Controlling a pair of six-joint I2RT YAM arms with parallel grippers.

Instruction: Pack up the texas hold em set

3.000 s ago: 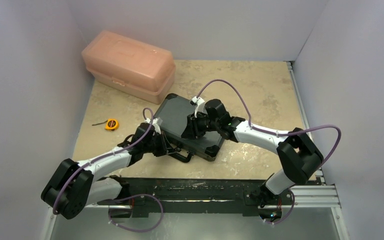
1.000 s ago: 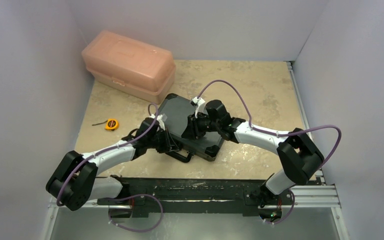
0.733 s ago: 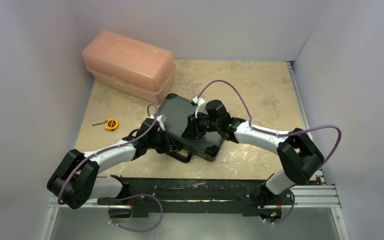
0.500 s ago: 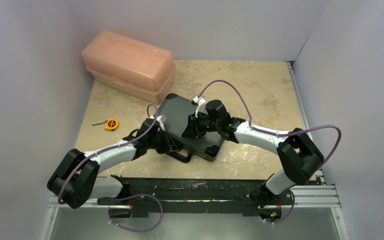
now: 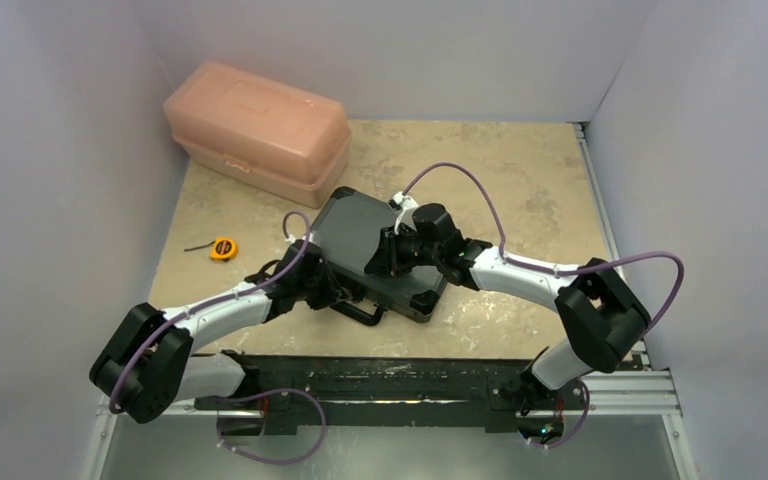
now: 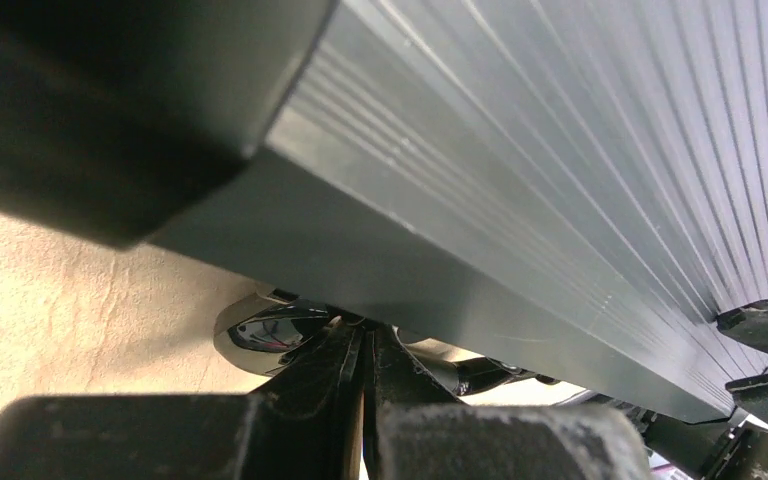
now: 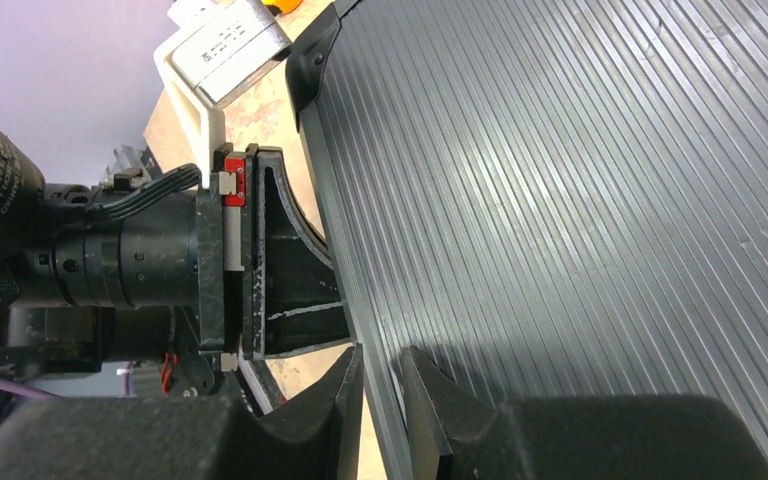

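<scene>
The black briefcase (image 5: pixel 352 232) lies flat in the middle of the tabletop (image 5: pixel 520 180) with its lid down, so chips and cards cannot be seen. Its long side with the handle (image 5: pixel 365 312) faces the arm bases and is turned a little toward the left arm. The coming move, I judge, turns on this front side, because the shiny latch (image 6: pixel 265 335) sits there under the lid's edge. The left gripper (image 6: pixel 363 350) is the nearer one. It is low at the front-left part of the case, its fingers together and holding nothing I can make out, with the tips just beside the latch and pointing slantwise down at it. The right gripper (image 7: pixel 380 360) comes from the other side and stands on the ribbed lid close to the same edge. Its fingers are almost together, with only a thin slit between them, and it seems to press the lid down. The pink box (image 5: pixel 260 130) is at the back left, close to the case's back corner, and the yellow tape measure (image 5: pixel 223 248) lies apart to the left. There is free room to the right of the case and in front of it.
</scene>
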